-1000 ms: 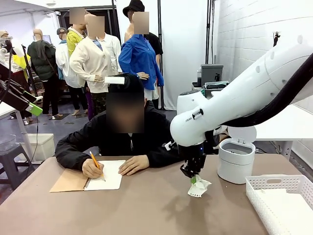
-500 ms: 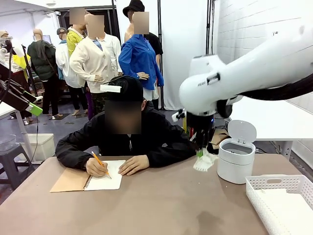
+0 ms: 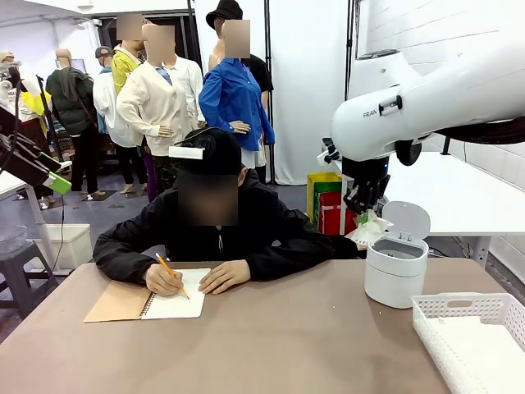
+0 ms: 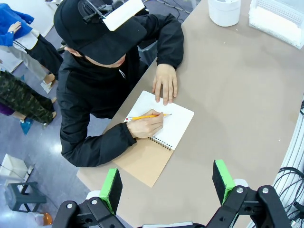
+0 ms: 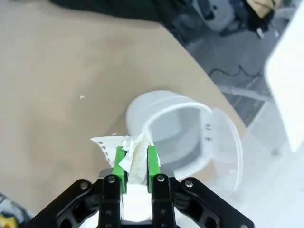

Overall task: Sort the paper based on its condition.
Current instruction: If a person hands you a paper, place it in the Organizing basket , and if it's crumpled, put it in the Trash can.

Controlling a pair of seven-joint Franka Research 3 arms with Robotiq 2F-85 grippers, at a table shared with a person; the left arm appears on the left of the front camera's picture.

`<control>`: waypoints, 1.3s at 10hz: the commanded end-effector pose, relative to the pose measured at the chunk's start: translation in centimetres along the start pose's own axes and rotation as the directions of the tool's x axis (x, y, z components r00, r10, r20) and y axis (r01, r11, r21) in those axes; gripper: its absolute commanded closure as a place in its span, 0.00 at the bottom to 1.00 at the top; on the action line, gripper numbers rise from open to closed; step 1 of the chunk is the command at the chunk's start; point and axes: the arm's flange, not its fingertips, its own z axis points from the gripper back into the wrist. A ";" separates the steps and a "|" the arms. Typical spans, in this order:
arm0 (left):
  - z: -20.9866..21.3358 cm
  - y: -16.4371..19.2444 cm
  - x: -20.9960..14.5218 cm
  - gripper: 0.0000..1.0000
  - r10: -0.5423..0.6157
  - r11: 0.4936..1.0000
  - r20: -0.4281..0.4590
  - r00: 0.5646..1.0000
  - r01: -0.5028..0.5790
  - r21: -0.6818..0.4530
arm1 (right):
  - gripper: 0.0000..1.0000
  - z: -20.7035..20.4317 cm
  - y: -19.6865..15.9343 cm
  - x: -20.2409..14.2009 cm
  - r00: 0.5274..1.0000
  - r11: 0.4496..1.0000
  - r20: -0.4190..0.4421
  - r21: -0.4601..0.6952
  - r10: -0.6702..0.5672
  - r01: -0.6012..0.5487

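At lower centre of the right wrist view, the right gripper [image 5: 133, 156] is clamped on the crumpled paper wad [image 5: 105, 143], at the rim of the open white bin [image 5: 142, 108]. Judged status: wad nearly positioned for disposal, release not yet done; smooth sheet not located.

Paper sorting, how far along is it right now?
Done: the crumpled paper is picked up, clamped between the right fingers. In hand: it hangs just above the edge of the open white bin, not yet dropped. Left: release it there. Whether a flat sheet lies in the white basket I cannot tell. The left fingers are open and empty, high above the person's notebook.
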 end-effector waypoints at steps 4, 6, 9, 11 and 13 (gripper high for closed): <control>0.1 0.1 -0.1 0.00 0.002 1.000 0.006 1.000 -0.002 -0.005 | 0.78 -3.3 -2.0 0.7 0.994 0.974 -0.036 -0.206 -0.105 0.096; 0.1 0.1 -0.1 0.00 0.002 1.000 0.006 1.000 -0.002 -0.005 | 0.78 -4.1 -1.6 0.3 0.992 0.968 -0.047 -0.231 -0.114 0.100; 0.1 0.1 -0.1 0.00 0.002 1.000 0.006 1.000 -0.002 -0.005 | 0.78 -4.1 -1.5 -0.6 0.991 0.964 -0.067 -0.251 -0.112 0.092; 0.1 0.1 -0.1 0.00 0.002 1.000 0.006 1.000 -0.002 -0.005 | 0.61 -4.6 -1.6 -0.9 0.990 0.963 -0.090 -0.255 -0.112 0.086; 0.1 0.1 -0.1 0.00 0.002 1.000 0.006 1.000 -0.002 -0.005 | 0.25 -4.4 -1.6 -1.1 0.989 0.961 -0.102 -0.268 -0.107 0.076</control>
